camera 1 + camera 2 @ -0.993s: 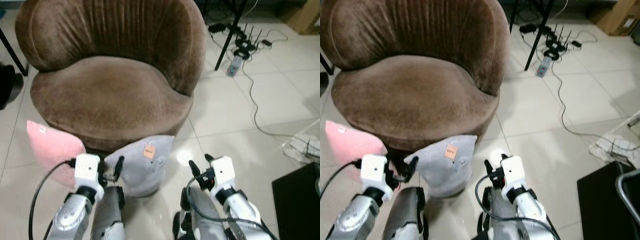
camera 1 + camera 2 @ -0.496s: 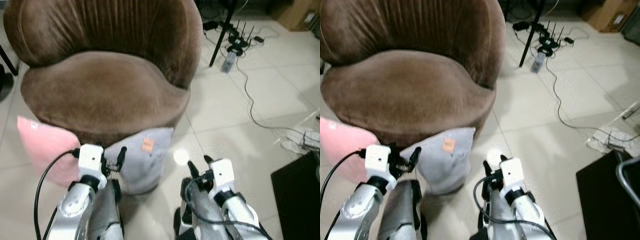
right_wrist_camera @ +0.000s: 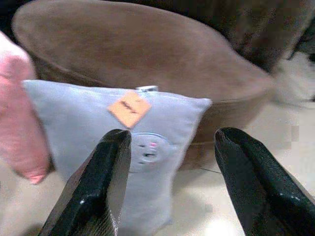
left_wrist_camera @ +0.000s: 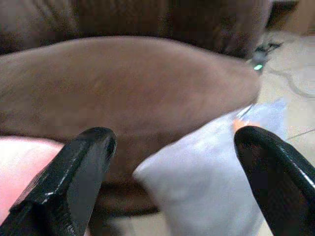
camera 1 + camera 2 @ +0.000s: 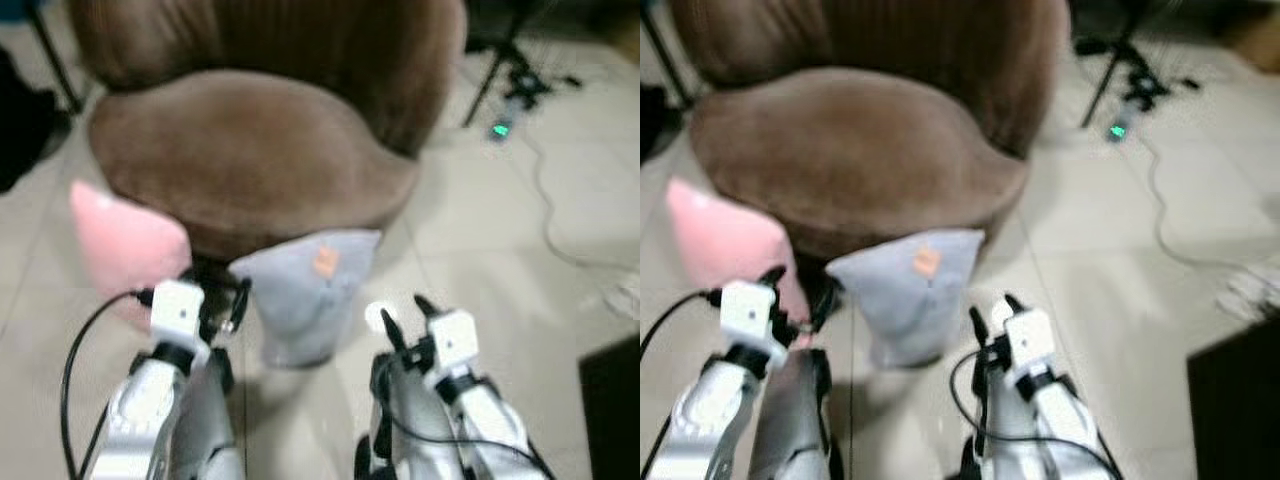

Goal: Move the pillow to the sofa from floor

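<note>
A grey pillow (image 5: 305,295) with an orange tag stands upright on the floor, leaning against the front of the round brown sofa (image 5: 250,150). A pink pillow (image 5: 125,245) leans against the sofa to its left. My left gripper (image 5: 222,300) is open, held between the two pillows, just left of the grey one. My right gripper (image 5: 405,318) is open too, a little right of the grey pillow and nearer to me. In the right wrist view the grey pillow (image 3: 133,147) lies left of centre, partly behind the left finger. Neither gripper holds anything.
Pale floor tiles (image 5: 500,240) spread to the right. A black stand with cables and a green-lit device (image 5: 500,128) sits at the back right. A dark object (image 5: 610,400) is at the near right edge, another dark shape (image 5: 25,120) at the far left.
The head camera has swung, so the whole scene has shifted right and is blurred. Both grippers keep about the same pose, open, near the grey pillow.
</note>
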You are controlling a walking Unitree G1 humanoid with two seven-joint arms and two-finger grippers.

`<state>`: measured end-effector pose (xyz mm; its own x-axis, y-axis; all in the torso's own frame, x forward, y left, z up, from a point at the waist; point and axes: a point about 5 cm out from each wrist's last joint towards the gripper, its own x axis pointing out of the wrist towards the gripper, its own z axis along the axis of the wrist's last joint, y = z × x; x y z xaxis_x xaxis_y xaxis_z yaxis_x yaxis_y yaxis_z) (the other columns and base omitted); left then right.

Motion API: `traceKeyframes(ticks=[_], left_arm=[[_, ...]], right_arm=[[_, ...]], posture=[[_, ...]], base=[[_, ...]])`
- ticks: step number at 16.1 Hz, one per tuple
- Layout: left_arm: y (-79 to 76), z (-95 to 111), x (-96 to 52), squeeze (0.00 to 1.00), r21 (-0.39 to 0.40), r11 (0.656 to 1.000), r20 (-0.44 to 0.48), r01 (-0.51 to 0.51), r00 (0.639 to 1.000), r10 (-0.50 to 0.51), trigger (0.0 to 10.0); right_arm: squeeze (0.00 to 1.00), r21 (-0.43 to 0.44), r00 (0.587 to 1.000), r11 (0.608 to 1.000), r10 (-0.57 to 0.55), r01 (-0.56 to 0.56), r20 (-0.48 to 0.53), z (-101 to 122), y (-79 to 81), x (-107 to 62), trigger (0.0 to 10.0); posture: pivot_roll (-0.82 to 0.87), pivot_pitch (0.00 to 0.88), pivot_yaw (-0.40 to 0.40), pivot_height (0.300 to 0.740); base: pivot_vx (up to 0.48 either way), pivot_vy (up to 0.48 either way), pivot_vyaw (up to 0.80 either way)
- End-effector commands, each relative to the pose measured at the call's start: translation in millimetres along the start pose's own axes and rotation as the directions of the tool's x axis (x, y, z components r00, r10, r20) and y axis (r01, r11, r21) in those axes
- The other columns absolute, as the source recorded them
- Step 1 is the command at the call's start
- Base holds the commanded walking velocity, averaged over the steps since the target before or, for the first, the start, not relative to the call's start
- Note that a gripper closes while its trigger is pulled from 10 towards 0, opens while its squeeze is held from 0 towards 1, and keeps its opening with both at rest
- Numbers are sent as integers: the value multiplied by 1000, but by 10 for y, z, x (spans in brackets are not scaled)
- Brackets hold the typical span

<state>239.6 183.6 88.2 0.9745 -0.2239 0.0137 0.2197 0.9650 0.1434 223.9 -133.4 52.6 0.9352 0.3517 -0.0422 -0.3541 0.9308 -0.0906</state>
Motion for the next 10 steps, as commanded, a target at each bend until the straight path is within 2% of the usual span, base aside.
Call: traceKeyframes(ticks=[1,5,7,8,9,10], left_arm=[[-86,47,-2,0,22,999,37,38,999,-39,10000],[-119,171,43,0,79,994,111,70,991,-78,10000],[-134,105,27,0,76,994,87,79,993,-85,10000],[-72,-32,-41,0,40,998,32,49,998,-50,10000],[-53,-66,-64,0,35,998,18,44,999,-45,10000],[50,-177,-180,0,36,999,-26,26,999,-25,10000]], right_arm=[[0,-26,999,999,-23,24,36,61,-86,-57,10000],[0,-30,997,998,-45,47,64,96,-113,-98,10000],[0,-29,998,999,-45,47,47,65,-94,-108,10000],[0,-22,998,998,-58,58,8,-11,-100,-179,10000],[0,-17,998,998,-62,62,-2,-32,-104,-202,10000],[0,-19,997,998,-67,66,-35,-102,-127,-284,10000]], posture=[[-10,157,-100,509],[-22,160,-98,509],[-28,163,-96,509],[-29,160,-94,509],[-29,160,-94,509],[-25,154,-91,509]], base=[[0,0,0],[0,0,0],[0,0,0],[0,0,0],[0,0,0],[0,0,0]])
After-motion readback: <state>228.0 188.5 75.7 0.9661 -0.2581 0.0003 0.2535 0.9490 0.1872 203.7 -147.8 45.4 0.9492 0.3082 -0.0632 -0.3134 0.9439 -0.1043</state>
